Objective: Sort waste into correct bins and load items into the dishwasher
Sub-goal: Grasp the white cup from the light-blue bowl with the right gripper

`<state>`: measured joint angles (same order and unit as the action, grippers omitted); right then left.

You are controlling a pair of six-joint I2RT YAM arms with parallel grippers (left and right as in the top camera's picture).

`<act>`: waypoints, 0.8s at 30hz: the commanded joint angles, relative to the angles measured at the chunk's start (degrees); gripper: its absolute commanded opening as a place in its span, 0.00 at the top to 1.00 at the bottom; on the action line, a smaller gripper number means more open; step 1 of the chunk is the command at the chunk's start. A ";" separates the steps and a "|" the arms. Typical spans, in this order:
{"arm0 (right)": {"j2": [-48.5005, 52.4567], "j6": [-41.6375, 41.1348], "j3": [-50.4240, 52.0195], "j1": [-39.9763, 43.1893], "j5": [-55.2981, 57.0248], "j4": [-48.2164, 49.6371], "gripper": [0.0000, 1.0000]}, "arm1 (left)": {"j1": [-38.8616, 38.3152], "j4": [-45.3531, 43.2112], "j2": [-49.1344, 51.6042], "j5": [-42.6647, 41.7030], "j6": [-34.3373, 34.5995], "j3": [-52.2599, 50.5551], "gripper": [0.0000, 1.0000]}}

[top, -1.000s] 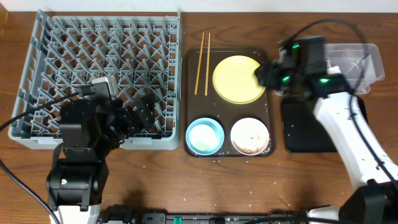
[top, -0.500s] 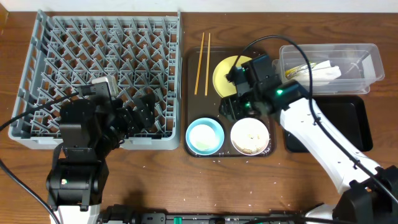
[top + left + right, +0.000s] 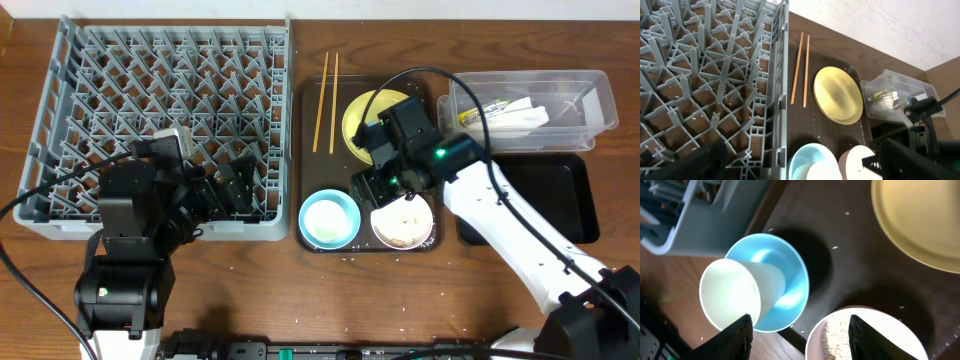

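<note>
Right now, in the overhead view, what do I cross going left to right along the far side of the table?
Grey dish rack → wooden chopsticks → yellow plate → clear plastic tub.

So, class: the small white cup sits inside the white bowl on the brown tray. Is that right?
No. The small white cup sits inside the light blue bowl, not the white one, on the brown tray. The right wrist view shows it.

We see a grey dish rack (image 3: 170, 110) with a grid pattern, a dark brown tray (image 3: 304, 160), a yellow plate (image 3: 357, 120), a light blue bowl (image 3: 329, 220), a white cup (image 3: 732, 300), a white bowl (image 3: 402, 228) with beige crumbs (image 3: 837, 332), tan chopsticks (image 3: 326, 100), and a glossy black tray (image 3: 560, 190)
</note>
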<state>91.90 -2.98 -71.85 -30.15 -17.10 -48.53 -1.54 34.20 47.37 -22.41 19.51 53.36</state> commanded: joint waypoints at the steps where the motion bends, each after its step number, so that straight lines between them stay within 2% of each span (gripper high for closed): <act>1: 0.37 4.39 1.73 -3.13 -1.86 0.76 0.41 | 0.22 1.42 0.39 -1.18 0.33 0.87 0.03; 10: 0.37 4.26 7.10 -6.40 -0.17 7.32 0.44 | 0.22 6.29 1.53 -3.85 0.31 0.87 0.03; 18: 0.48 3.06 15.65 -6.67 1.44 19.28 0.48 | 0.24 6.23 1.51 -6.95 0.33 0.87 0.03; 20: 0.57 3.04 17.14 -6.69 1.42 21.14 0.54 | 0.24 6.21 1.51 -6.97 0.33 0.87 0.03; 22: 0.90 3.02 17.73 -6.67 1.44 21.62 0.66 | 0.24 6.23 1.51 -6.95 0.33 0.87 0.03; 24: 1.14 2.54 17.70 -6.67 1.42 21.55 0.69 | 0.24 6.25 1.51 -6.97 0.33 0.87 0.03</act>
<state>92.47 0.16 -54.52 -36.36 -15.92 -27.33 -1.54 40.47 49.06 -28.40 19.53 53.36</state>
